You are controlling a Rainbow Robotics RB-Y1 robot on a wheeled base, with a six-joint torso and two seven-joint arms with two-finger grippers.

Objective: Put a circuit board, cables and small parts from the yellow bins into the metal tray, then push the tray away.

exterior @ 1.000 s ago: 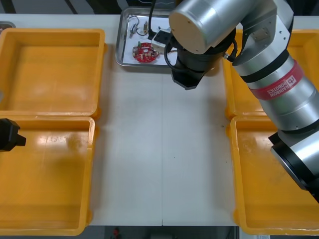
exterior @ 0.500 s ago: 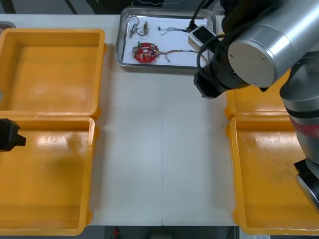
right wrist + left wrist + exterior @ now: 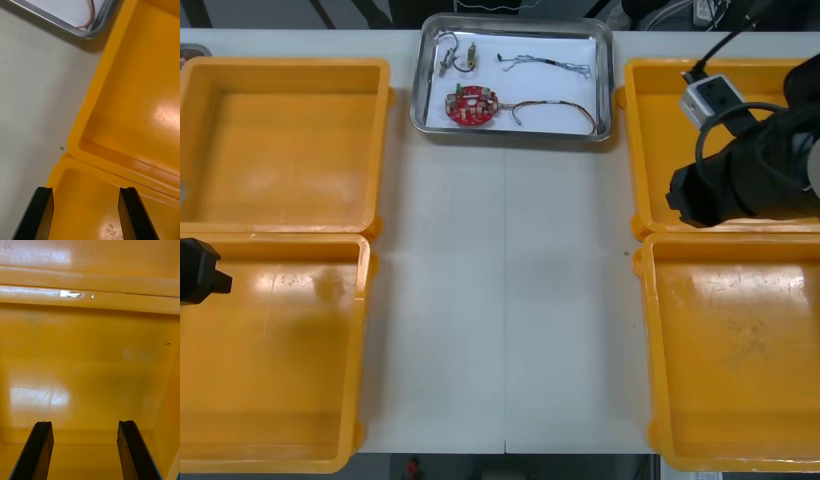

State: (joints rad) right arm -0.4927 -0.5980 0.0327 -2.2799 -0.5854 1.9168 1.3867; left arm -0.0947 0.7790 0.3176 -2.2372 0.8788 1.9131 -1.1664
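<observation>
We found the right hand open, empty, the tray ahead of it; left hand open, empty, over a bin. Tray judged stiff, light, slippery: push its near rim.

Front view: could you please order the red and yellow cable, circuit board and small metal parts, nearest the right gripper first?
1. red and yellow cable: right part of tray.
2. circuit board: left part.
3. small metal parts: far left corner.
</observation>
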